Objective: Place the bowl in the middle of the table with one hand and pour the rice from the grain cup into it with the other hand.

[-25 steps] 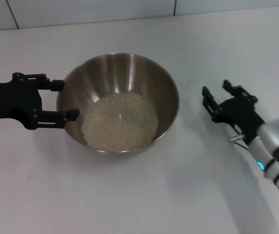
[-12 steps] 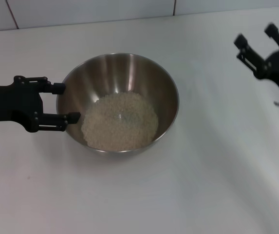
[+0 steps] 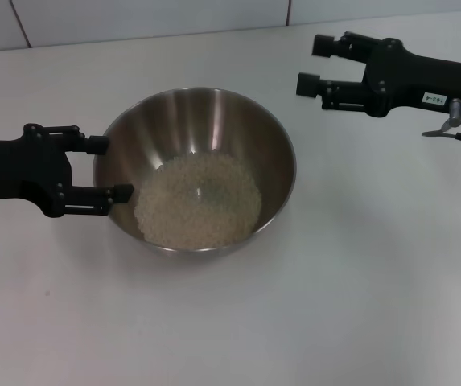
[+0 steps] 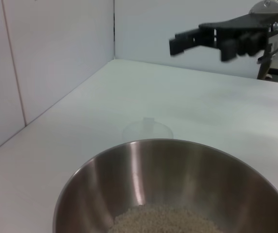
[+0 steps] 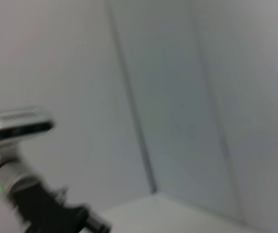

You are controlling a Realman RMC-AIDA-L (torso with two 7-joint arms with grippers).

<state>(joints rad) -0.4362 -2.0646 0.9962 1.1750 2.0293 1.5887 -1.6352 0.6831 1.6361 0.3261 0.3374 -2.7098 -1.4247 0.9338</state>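
Flanking bowl rim, left gripper (fingers spread) — right gripper raised, empty

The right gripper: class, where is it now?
In the head view, the black right gripper hangs open over the white table's far right, beyond the round steel bowl.

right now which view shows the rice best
The head view: the whole mound of rice lies in the bowl, seen from above. The left wrist view catches only the mound's top edge over the rim. The right wrist view shows no rice.
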